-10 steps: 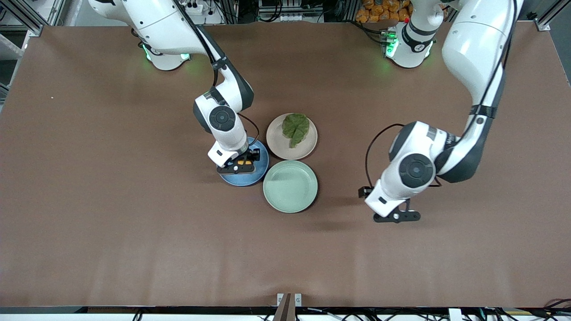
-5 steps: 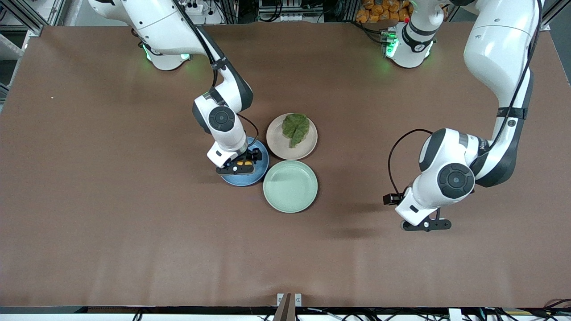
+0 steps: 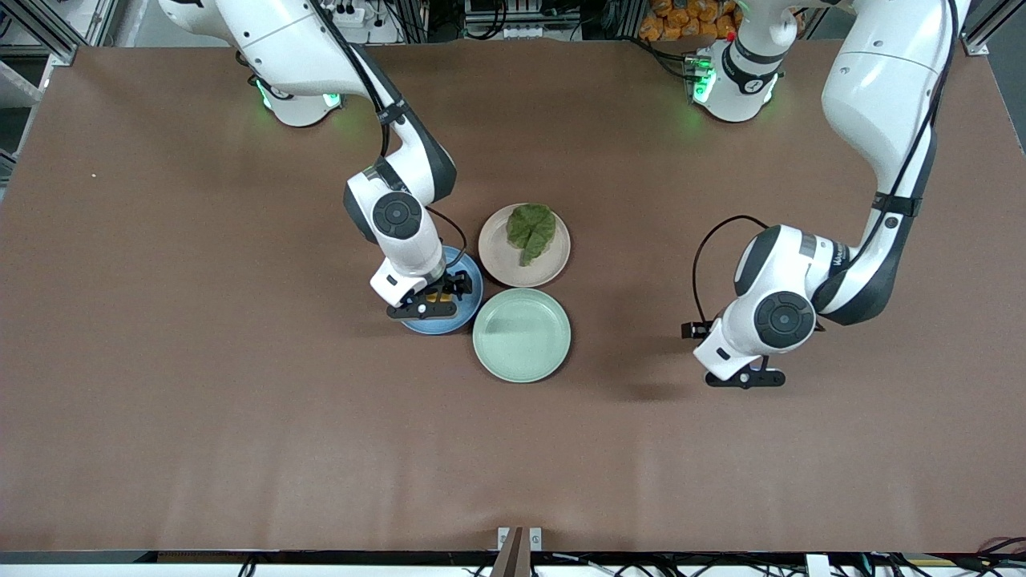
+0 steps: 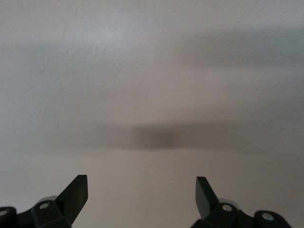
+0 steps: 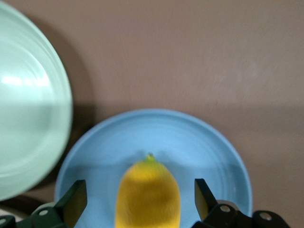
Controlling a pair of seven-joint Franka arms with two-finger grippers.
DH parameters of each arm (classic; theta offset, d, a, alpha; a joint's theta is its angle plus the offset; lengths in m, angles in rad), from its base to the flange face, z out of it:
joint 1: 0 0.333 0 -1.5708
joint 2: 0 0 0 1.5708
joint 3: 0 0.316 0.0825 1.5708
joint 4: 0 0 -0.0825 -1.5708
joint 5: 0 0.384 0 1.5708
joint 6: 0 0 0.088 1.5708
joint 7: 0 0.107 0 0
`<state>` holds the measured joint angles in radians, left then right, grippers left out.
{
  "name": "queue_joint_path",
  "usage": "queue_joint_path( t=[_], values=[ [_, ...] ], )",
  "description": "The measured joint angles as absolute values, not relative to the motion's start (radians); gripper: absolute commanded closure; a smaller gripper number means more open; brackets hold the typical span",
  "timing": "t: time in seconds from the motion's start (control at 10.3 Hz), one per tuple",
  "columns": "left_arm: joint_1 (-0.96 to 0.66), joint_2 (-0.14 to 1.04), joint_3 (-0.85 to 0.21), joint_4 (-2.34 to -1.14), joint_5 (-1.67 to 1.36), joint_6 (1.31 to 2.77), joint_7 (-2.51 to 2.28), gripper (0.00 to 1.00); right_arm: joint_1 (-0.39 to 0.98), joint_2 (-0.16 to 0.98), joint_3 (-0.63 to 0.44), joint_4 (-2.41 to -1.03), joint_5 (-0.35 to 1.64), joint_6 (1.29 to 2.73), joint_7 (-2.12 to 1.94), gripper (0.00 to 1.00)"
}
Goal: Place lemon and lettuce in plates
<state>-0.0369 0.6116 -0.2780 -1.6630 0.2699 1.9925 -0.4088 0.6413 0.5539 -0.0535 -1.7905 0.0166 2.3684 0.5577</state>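
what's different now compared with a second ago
The left gripper swung out toward the left arm's end of the table, then came partway back; it is open over bare table. The right gripper stayed over the blue plate and now stands open around the lemon. The lettuce on the beige-pink plate and the mint-green plate have not moved.

The lemon (image 5: 147,194) lies in one of the plates (image 3: 469,307), under the right gripper (image 3: 423,305). The lettuce (image 3: 530,231) lies in the neighbouring plate (image 3: 501,258), toward the left arm's end. A third plate (image 3: 521,335) sits nearest the front camera, touching both.
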Motion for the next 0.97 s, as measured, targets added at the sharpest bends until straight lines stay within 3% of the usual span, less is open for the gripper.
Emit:
queue_joint_path(
  t=[0.29, 0.48, 0.68, 0.97],
  values=[
    [-0.053, 0.494, -0.206, -1.789, 0.211, 2.072, -0.325, 0.0, 0.603, 0.552, -0.055, -1.658, 0.017, 2.291, 0.557, 0.0],
    [-0.052, 0.379, -0.191, -1.801, 0.182, 2.075, -0.3, 0.0, 0.569, 0.552, -0.057, -1.618, 0.016, 2.256, 0.552, 0.0],
    [-0.051, 0.277, -0.19, -1.804, 0.153, 2.075, -0.299, 0.0, 0.507, 0.551, -0.06, -1.534, 0.014, 2.1, 0.48, 0.0],
    [-0.051, 0.19, -0.188, -1.806, 0.142, 2.076, -0.277, 0.0, 0.396, 0.523, -0.063, -1.475, 0.014, 1.998, 0.356, 0.0]
  ],
)
